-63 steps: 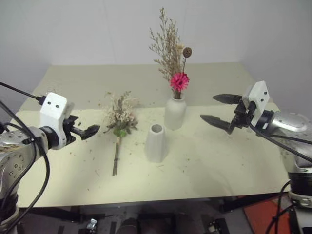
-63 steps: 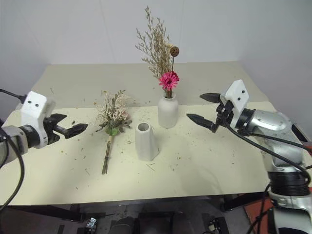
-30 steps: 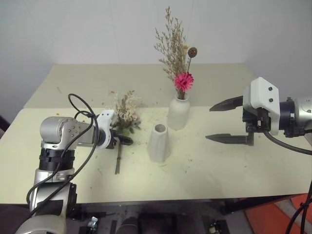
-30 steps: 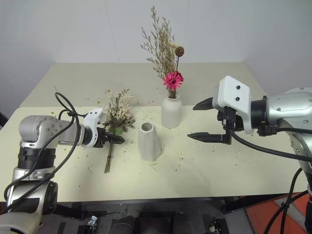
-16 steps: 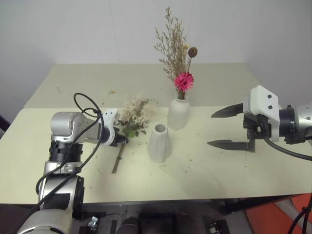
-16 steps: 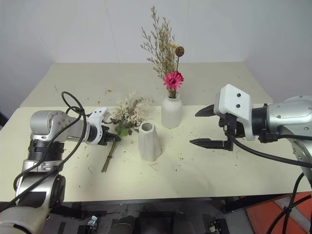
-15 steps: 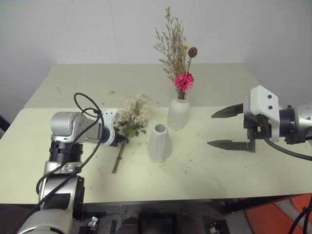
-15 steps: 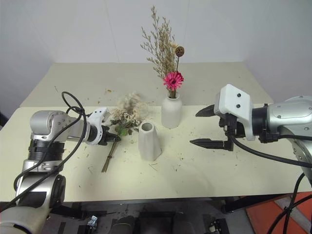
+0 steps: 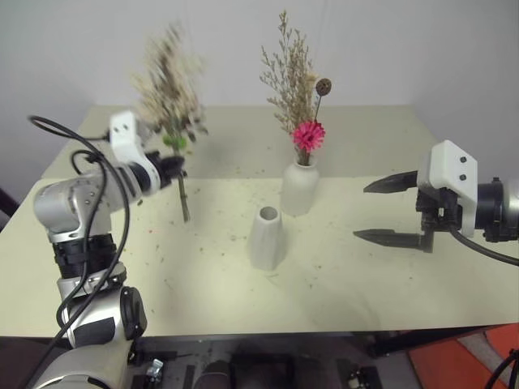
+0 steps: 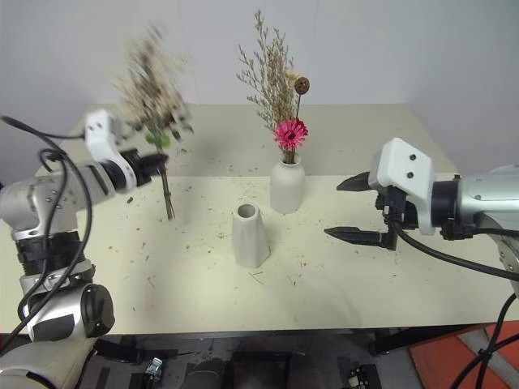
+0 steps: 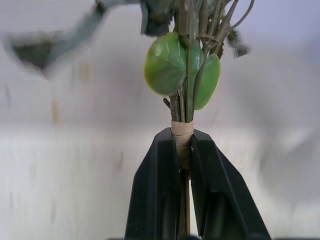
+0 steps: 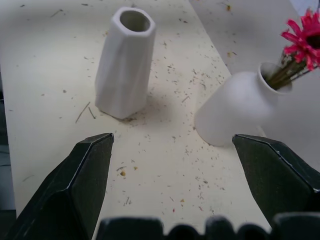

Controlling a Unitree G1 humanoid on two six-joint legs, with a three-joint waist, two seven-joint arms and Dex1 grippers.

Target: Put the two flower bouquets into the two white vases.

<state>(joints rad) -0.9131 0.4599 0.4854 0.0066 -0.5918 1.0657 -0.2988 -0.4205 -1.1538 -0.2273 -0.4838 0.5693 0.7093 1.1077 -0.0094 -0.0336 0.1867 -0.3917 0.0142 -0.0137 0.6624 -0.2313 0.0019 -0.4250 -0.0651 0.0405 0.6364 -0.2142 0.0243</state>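
- The left tool [image 11: 184, 150] is clenched on the bushier bouquet [image 9: 168, 89], pinching the taped binding of its stems just under two round green leaves [image 11: 181, 69].
- That bouquet stands upright in the air over the left part of the bench [image 9: 203, 284], its stem end [image 9: 184, 204] hanging clear of the surface and its cream sprigs blurred at the top.
- The right tool [image 9: 388, 211] hangs released over the right side of the bench, its two black fingers [image 12: 87, 175] spread wide and holding nothing.
- It points in toward the two vases, which show between its fingers in the right wrist view.
- The tapered vase [image 9: 266, 237] stands empty near the middle of the bench, mouth up.
- Just behind it and a little to the right stands the rounded vase [image 9: 298, 188], apart from the tapered one.
- The slim bouquet [image 9: 308, 134] sits in the rounded vase: a bright pink flower just above the neck, a brown pod on a thin stalk, and tall beige sprigs rising above.
- Small bits of dried plant debris [image 12: 175, 130] are scattered over the pale bench top.
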